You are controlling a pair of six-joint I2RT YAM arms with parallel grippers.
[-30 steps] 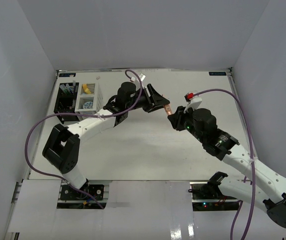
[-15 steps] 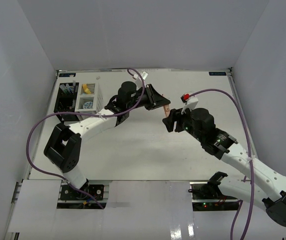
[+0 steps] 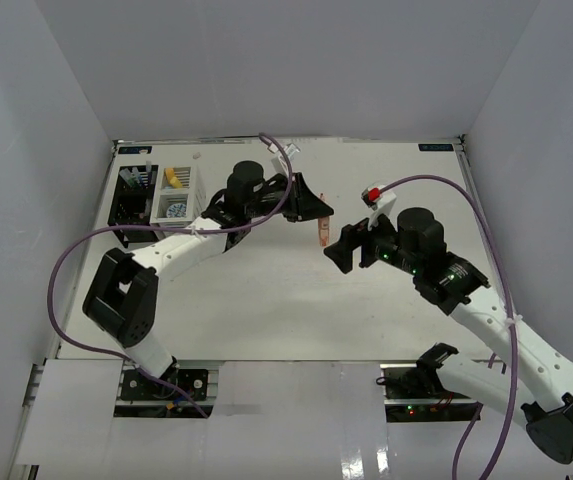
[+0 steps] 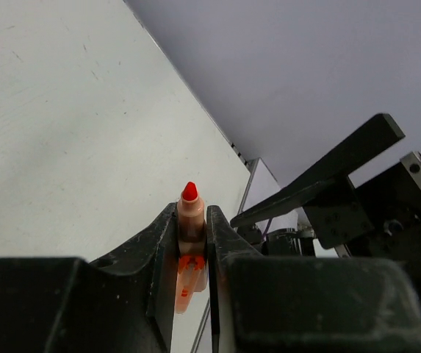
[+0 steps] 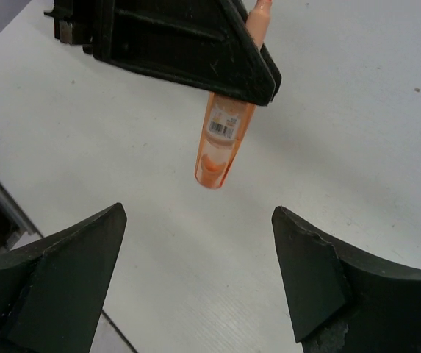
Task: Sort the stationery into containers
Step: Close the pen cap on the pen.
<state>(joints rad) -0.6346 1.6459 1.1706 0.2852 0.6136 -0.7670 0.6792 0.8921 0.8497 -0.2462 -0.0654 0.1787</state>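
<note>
Table [image 3: 266, 310]: white and mostly bare in the middle. A marker dropped here could roll out of easy reach.
Left arm [image 3: 181, 245]: stretched from its near-left base diagonally toward the table's centre, with the wrist raised off the surface.
Right arm [image 3: 486, 315]: reaches in from the near right, elbow bent, with its wrist pointing left at the other arm's wrist.
Black box [image 3: 129, 197]: at the far-left corner. What it holds is too small to make out.
White box [image 3: 174, 195]: touching the black one on its right, with a tape roll [image 3: 176, 210] and something yellow inside. The risk is the marker's hanging end catching the rim on the way in, if it is carried too low.
Left pincer [image 3: 318, 212]: clamped on the orange marker near its pointed red end, so most of the body hangs free below. The risk is the marker pivoting or slipping in a fast swing toward the boxes.
Right pincer [image 3: 340, 248]: fingers wide apart with nothing between them, just beside the marker's free end. The risk is a knock if the left arm sweeps away before this one backs off.
Orange marker [image 3: 322, 232]: in the air over mid-table, held by the left pincer alone and well apart from both boxes.
</note>
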